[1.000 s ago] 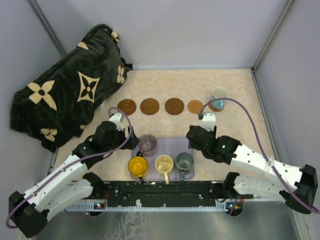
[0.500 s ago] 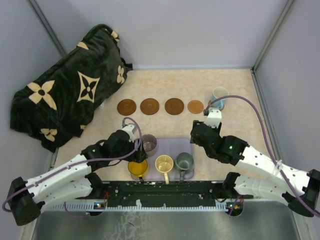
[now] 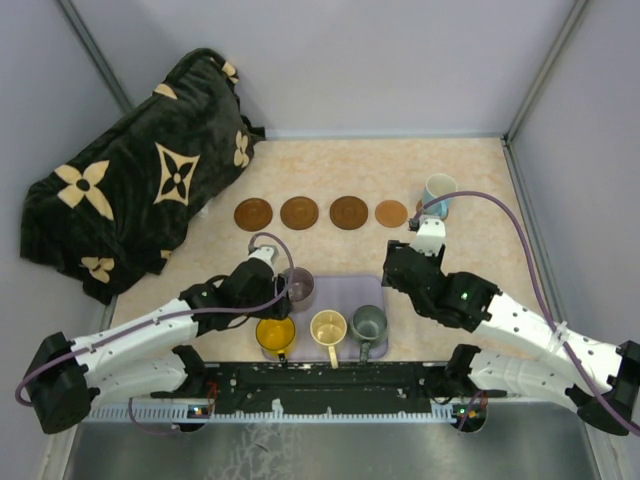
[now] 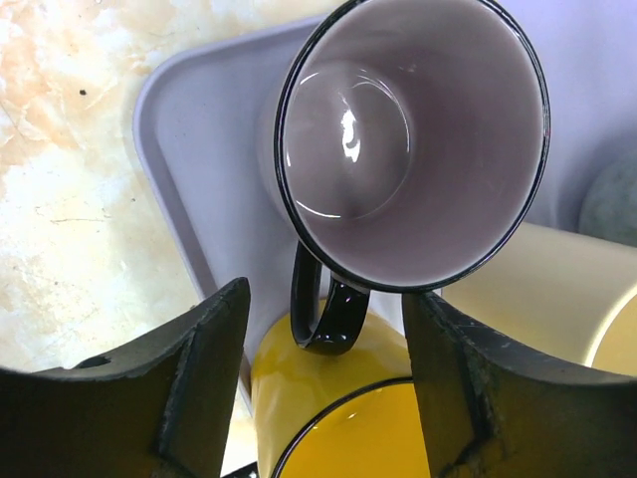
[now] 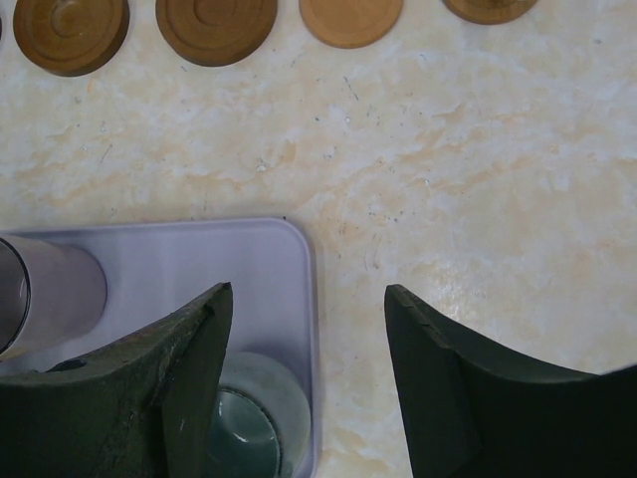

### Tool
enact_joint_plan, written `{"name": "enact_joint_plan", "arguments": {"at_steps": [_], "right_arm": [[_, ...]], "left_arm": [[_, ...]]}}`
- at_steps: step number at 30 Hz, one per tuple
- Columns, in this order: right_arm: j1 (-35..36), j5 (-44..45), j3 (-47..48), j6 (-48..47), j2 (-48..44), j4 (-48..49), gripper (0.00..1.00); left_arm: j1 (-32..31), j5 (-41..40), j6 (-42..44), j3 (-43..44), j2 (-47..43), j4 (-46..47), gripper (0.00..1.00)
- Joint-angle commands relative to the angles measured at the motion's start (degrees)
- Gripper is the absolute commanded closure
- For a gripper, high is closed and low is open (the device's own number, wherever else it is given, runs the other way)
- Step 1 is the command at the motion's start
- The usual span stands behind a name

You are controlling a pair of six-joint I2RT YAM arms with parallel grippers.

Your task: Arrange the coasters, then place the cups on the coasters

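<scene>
**Top view:** The left gripper [image 3: 279, 281] has dropped a little and shifted slightly sideways. It now hangs at the translucent purple-grey mug [image 3: 297, 289], which stands on the lavender rectangular plastic tray [image 3: 340, 291]. The right gripper [image 3: 428, 232] has barely shifted. Beyond both sets of jaws, four flat round brown coasters [image 3: 299, 212] lie in a row, unmoved. The white and light-blue mug [image 3: 439, 190] stands just past the right gripper, on what looks like a fifth disc, mostly covered. The yellow mug [image 3: 275, 333], cream mug [image 3: 328, 327] and grey-green mug [image 3: 368, 322] line the tray's near edge, on the near side of the left jaws. Both grippers' fingers can be made out from here.

**Left wrist:** The left jaws stand partly open, one finger on each side of the purple-grey mug's dark loop handle [image 4: 323, 309]. Neither finger visibly touches it, and nothing is gripped. The mug's bowl sits just ahead of the fingertips. The yellow mug lies below them, cut off by the frame, and the cream mug is half hidden behind one finger.

**Right wrist:** The right jaws stand open and empty above the tabletop, beside the tray's corner. The coasters lie ahead of the fingertips, clipped by the top edge. The grey-green mug is partly hidden behind one finger.
</scene>
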Motion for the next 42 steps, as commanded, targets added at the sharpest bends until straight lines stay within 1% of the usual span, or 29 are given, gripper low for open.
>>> {"name": "enact_joint_plan", "arguments": {"at_steps": [1,3,6,8,9,11,12,14,16,18,22,27,31,37,42], "right_arm": [[0.65,2.25,2.11,0.09,-0.72,1.12,0.36],[0.65,2.34,2.15,-0.06,-0.7,1.21,0.37],[0.68,2.52,1.99,-0.18,-0.67,1.28,0.37],[0.65,2.45,1.82,-0.11,-0.69,1.44,0.37],[0.64,2.36,1.62,-0.09,-0.69,1.57,0.37],[0.64,2.07,1.29,0.02,-0.71,1.73,0.37],[0.69,1.86,1.18,0.0,-0.7,1.77,0.37],[0.69,1.54,0.95,0.08,-0.65,1.36,0.37],[0.69,0.95,1.0,0.91,-0.26,-0.02,0.37],[0.64,0.26,1.18,2.77,0.42,-3.27,0.37],[1.39,-3.64,0.04,6.84,0.23,-7.72,0.38],[7.35,-7.72,-1.86,11.4,-3.07,-10.48,0.33],[13.32,-9.04,-1.36,14.66,-2.42,-13.12,0.29],[26.07,-7.1,2.26,21.02,4.4,-17.62,0.22],[32.84,-7.03,4.5,27.86,10.45,-19.25,0.21]], "left_arm": [[-0.33,-1.96,0.8,1.72,2.04,2.13,0.35],[-0.36,-1.6,1.07,1.72,3.02,2.57,0.42],[-0.33,-0.57,1.65,1.51,3.78,3.88,0.5],[-0.34,-0.15,2.0,1.48,4.16,4.6,0.59],[-0.4,0.01,2.13,1.57,4.34,4.86,0.63],[-0.36,0.27,2.32,1.61,4.77,5.29,0.64],[-0.36,0.47,2.29,1.68,5.08,5.39,0.64],[-0.35,0.87,2.02,1.65,5.29,5.54,0.59],[-0.45,1.32,1.98,1.4,5.03,5.95,0.51],[-0.42,1.76,2.25,1.12,4.3,6.62,0.44],[-0.47,2.33,2.87,1.13,3.17,7.35,0.39],[-0.47,2.78,3.34,1.48,2.73,7.18,0.32],[-0.45,3.05,3.56,1.39,1.95,7.18,0.28],[-0.42,2.25,3.26,1.2,0.38,6.4,0.28],[-0.42,1.71,3.03,1.19,-0.55,5.18,0.27]]}}
